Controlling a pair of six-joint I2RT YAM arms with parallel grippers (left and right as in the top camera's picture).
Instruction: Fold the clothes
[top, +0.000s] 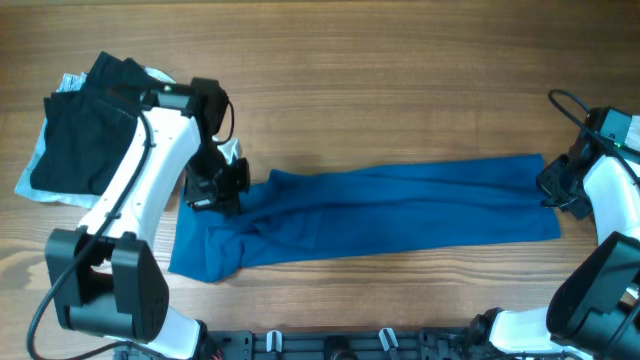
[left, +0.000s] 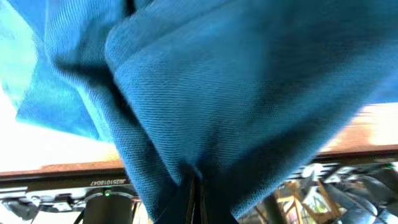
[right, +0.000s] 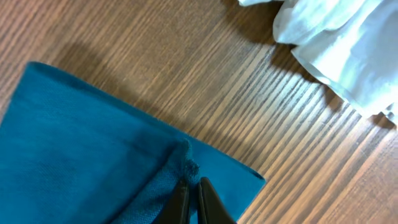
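Mid-fold: the deep-blue garment (top: 400, 205) lies stretched across the middle of the tabletop (top: 380, 90) to its right edge — left gripper (left: 194, 198) pinches its bunched left end, right gripper (right: 191, 190) its right edge. Next, probably, carry one end over — keeping tension even.

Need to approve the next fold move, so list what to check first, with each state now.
1. The left hand shut on the blue garment: ok.
2. The right hand shut on its right-end edge: ok.
3. Garment lying smooth between the hands: not ok, bunched by the left hand.
4. The black pile apart from the garment: ok.
5. The white cloth clear of the right hand: ok.
6. The left hand pinching a single layer: cannot tell.
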